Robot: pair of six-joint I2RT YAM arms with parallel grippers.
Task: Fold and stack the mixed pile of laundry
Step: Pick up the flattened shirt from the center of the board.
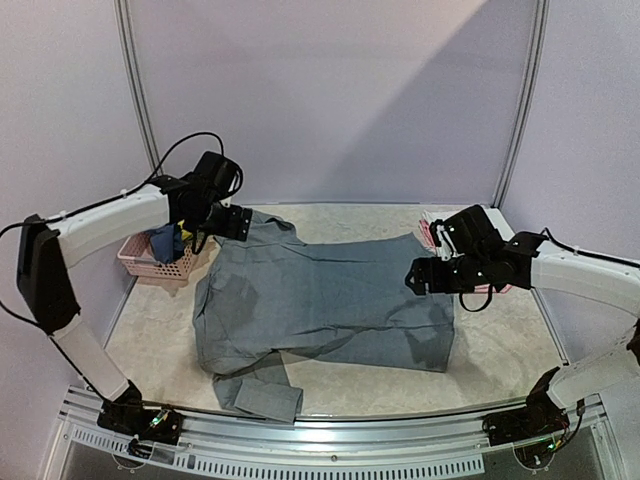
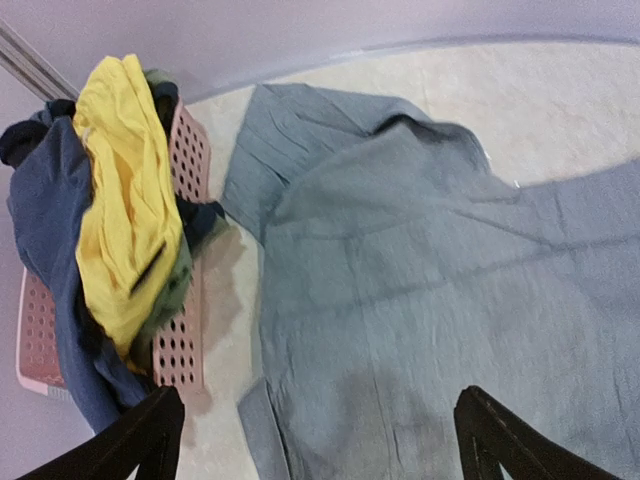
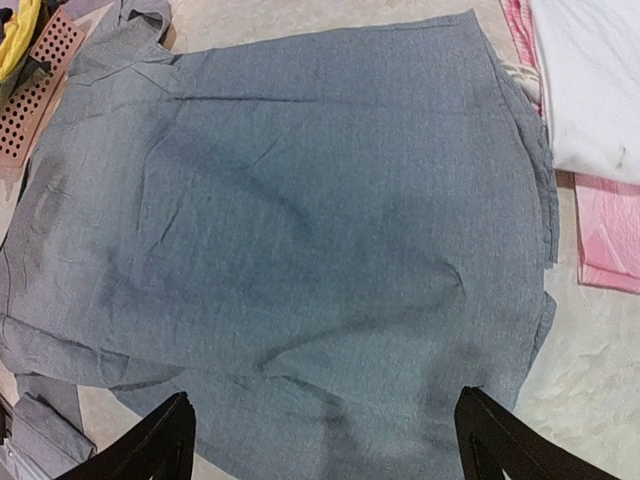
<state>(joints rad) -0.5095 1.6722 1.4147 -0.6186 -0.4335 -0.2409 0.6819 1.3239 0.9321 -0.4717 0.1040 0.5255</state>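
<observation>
Grey shirt, one, spread flat in the middle of the table. Its long axis runs left to right, with the sleeves at the left end and the straight hem at the right. The left gripper hangs over the far-left sleeve and the right gripper over the hem edge, so each end has its own arm nearest. In both wrist views the cloth lies directly below and ahead of the fingers. Both pairs of fingers stand wide apart, with nothing between them. The near-left sleeve lies doubled at the table's front edge, closer to the left arm. A fold would probably start from these two ends. One pink lattice basket sits just left of the shirt and holds one yellow garment, one navy garment and a dark green piece. Right of the hem, one white piece lies over one pink piece.
</observation>
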